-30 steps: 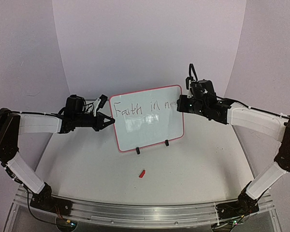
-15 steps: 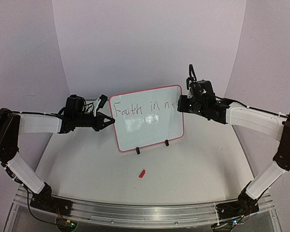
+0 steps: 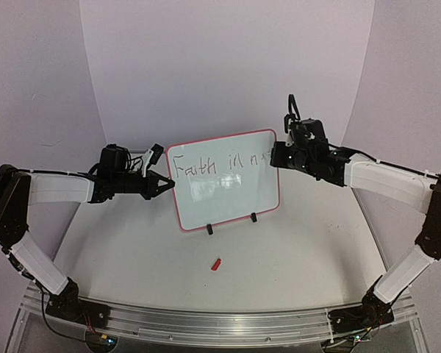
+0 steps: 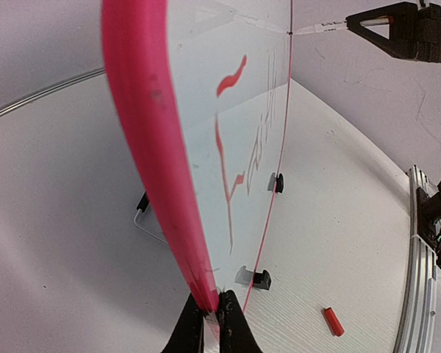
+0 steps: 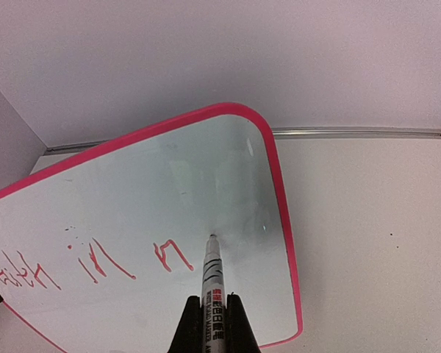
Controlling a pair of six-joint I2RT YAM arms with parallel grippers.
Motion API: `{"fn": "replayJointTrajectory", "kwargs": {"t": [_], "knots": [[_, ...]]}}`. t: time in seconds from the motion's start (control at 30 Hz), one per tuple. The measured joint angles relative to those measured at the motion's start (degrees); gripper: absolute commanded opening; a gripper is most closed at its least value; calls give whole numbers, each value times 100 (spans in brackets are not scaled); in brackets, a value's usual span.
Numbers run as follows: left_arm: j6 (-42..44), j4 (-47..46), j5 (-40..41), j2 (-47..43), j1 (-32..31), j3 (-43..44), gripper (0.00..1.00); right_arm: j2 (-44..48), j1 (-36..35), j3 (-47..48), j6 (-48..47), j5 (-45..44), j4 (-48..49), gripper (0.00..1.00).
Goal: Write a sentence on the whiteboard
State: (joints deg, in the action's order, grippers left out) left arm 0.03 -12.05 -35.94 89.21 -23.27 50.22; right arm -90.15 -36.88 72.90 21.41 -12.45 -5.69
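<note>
Whiteboard (image 3: 224, 180) 1, left edge pinched by left gripper (image 3: 167, 184) | marker (image 5: 212, 271) 1, clamped in right gripper (image 5: 209, 318) | red cap (image 3: 216, 264) 1

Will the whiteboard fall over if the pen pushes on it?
Probably it would tip easily alone: the whiteboard stands upright on two small feet. The left gripper pinches its edge, likely steadying it. It looks stiff and glossy, so likely slippery.

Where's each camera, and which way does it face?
Top external: above, behind the bases, looking down at the whiteboard; both arms show.
Left wrist: at the board's left edge, looking along it; left jaws pinch the rim.
Right wrist: faces the board's upper right corner; right jaws hold the marker.
Top and left wrist share the red cap.
</note>
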Motion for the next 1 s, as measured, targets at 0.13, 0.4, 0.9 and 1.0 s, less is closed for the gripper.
{"fn": "replayJointTrajectory", "kwargs": {"t": [0.13,0.4,0.9,1.0], "knots": [[-2,0,2,0,2,0,0,-35,0,79,-35,144,7,0],[-7,0,7,0,2,0,0,-155,0,107,-17,339,9,0],[-7,-2,7,0,2,0,0,-155,-2,-94,92,199,-160,0],[-7,-2,7,0,2,0,0,-155,-2,-94,94,120,-175,0]]}}
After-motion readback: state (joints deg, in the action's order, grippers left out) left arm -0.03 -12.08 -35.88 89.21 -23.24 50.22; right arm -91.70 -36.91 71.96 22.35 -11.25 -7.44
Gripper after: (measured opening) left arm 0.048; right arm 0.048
